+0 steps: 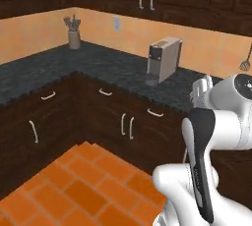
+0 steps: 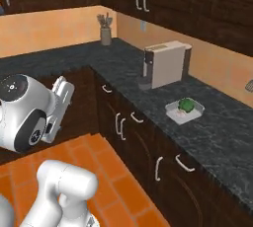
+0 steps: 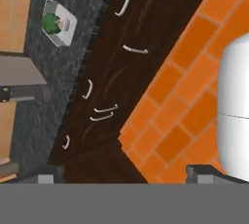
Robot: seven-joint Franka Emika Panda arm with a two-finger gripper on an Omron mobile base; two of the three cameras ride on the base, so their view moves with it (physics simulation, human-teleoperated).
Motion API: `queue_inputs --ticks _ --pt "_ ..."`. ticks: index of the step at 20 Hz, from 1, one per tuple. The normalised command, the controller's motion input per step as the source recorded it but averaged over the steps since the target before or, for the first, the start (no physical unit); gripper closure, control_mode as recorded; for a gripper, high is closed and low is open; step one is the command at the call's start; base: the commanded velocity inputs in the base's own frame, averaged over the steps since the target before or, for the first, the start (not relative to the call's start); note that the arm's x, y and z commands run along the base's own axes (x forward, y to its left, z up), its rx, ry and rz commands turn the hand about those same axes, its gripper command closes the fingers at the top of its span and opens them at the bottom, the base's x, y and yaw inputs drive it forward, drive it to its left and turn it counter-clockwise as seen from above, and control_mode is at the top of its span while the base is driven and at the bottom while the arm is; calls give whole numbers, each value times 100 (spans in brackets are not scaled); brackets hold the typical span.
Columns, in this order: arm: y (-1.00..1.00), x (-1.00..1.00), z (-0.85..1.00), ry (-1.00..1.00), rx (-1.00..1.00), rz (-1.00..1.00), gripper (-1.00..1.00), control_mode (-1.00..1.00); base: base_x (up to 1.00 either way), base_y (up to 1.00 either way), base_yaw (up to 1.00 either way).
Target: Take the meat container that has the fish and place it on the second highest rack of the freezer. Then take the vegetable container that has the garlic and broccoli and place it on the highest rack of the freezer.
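White two-finger gripper (image 3: 124,172), lower frame: jaws wide apart, empty. Round dark-green broccoli (image 2: 186,104) sits in pale shallow tray (image 2: 195,114), centre-right on dark speckled counter (image 2: 222,127).

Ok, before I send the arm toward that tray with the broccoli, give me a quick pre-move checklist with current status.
1. Jaws open and empty: ok. The gripper has its tips spread wide with nothing between them.
2. Vegetable tray located: ok, on the dark counter to the right of the coffee machine.
3. Broccoli in the tray: ok.
4. Garlic in the tray: ok, a pale lump beside the broccoli.
5. Clear approach to the tray: ok, nothing stands directly against it.
6. Freezer open and racks free: cannot tell.
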Motion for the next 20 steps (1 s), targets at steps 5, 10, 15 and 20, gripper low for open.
queue_inputs --ticks 5,10,15,20 --pt "0 0 0 0 0 0 -100 100 2 3 -100" --pt "0 0 0 0 0 0 -100 100 85 42 -74" --pt "0 0 0 0 0 0 -100 100 100 93 -47" --pt "0 0 0 0 0 0 -100 100 89 35 -32"
